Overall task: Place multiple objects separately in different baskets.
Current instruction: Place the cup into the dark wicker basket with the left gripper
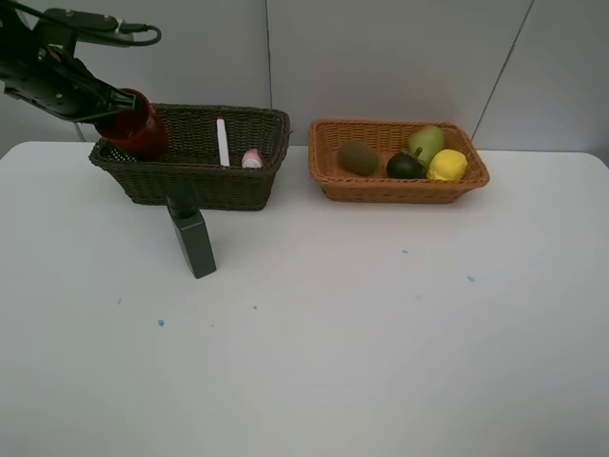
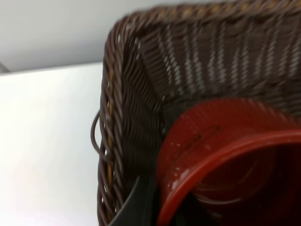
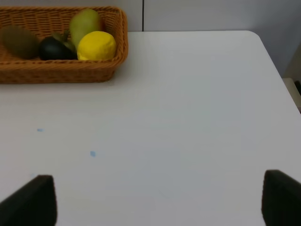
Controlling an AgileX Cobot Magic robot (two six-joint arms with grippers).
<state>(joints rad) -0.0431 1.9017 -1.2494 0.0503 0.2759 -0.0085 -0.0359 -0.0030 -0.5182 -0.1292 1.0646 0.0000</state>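
My left gripper (image 1: 116,107) is shut on the red cup (image 1: 136,127) and holds it tilted over the left end of the dark basket (image 1: 205,183). The left wrist view shows the cup (image 2: 221,155) inside the basket's corner (image 2: 136,94). A white marker (image 1: 223,141) and a pink bottle (image 1: 252,158) lie in this basket. The dark green bottle (image 1: 194,240) stands on the table in front of it. The orange basket (image 1: 400,188) holds the kiwi (image 1: 358,157), mangosteen (image 1: 405,167), pear (image 1: 426,143) and lemon (image 1: 447,165). My right gripper (image 3: 157,202) is open and empty over bare table.
The white table (image 1: 362,324) has a few small blue specks. Its right edge and rounded corner (image 3: 263,42) show in the right wrist view, where the orange basket (image 3: 61,70) sits at the far side. A grey wall stands behind the baskets.
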